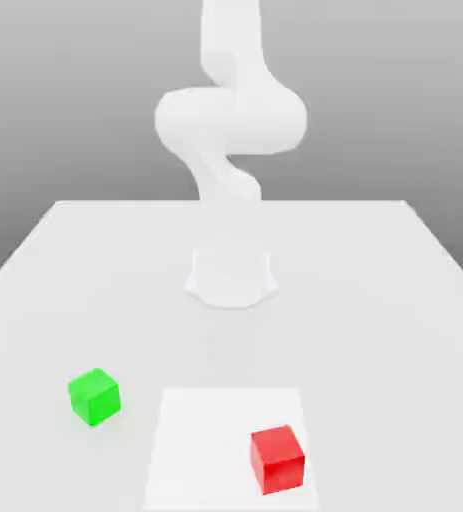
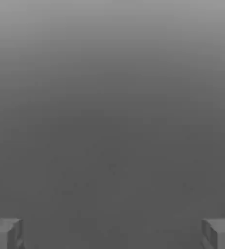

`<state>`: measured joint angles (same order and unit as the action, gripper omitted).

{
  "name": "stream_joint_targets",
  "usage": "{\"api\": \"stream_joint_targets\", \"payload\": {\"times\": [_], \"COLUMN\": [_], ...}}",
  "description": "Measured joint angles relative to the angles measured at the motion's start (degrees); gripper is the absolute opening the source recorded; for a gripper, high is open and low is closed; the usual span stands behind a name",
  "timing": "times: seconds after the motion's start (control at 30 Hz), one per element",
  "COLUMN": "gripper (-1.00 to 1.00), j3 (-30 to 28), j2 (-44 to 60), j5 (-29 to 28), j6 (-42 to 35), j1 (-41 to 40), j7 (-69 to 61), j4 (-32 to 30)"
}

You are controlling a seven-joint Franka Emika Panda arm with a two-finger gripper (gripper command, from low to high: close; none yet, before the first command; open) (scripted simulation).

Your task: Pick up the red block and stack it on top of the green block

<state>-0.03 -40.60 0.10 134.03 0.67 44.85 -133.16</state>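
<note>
Red block: a cube on the tabletop, close to the near edge and a little toward the exterior view's right of the middle. It rests on a paler square patch of the surface, in that patch's near right part.
Red block, pointing: sits flat with one face up. All sides look alike, so no long axis can be told. It is turned a little, so that its front face and a sliver of a side face both show.
Green block: a cube on the tabletop, toward the exterior view's left and somewhat farther from the near edge than the red one. It stands off the pale patch, just beside its left border.
Green block, pointing: flat, one face up, no long axis. It is turned more than the red one, with a vertical edge toward the camera and two side faces showing.
Blocks together: well apart, not touching, nothing on top of either.
Arm: white, rising from a round base at the middle of the tabletop, nearer the far edge, then bending in a thick curve upward and out past the picture's upper border.
Tool: spread wide. In the hand view the two grey fingertips stand at opposite sides with open space between them and nothing in between; plain grey background lies beyond.
</note>
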Motion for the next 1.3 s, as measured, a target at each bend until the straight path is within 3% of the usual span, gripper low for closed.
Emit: {"api": "stream_joint_targets", "payload": {"times": [0.77, 0.93, 0.97, 1.17, 1.3], "gripper": [0.00, 0.00, -1.00, -1.00, -1.00], "j3": [1.2, 0.9, 0.8, 0.8, 1.1], "j2": [48.1, 58.5, 60.1, 60.9, 55.3], "j5": [-0.4, -1.0, -1.0, -1.2, -0.9], "j6": [20.8, 28.8, 30.1, 30.8, 26.0], "j1": [4.8, 5.2, 5.3, 5.3, 5.0], "j7": [-8.1, -8.0, -8.0, -7.8, -8.0], "j4": [-12.6, -11.7, -11.5, -11.4, -12.2]}}
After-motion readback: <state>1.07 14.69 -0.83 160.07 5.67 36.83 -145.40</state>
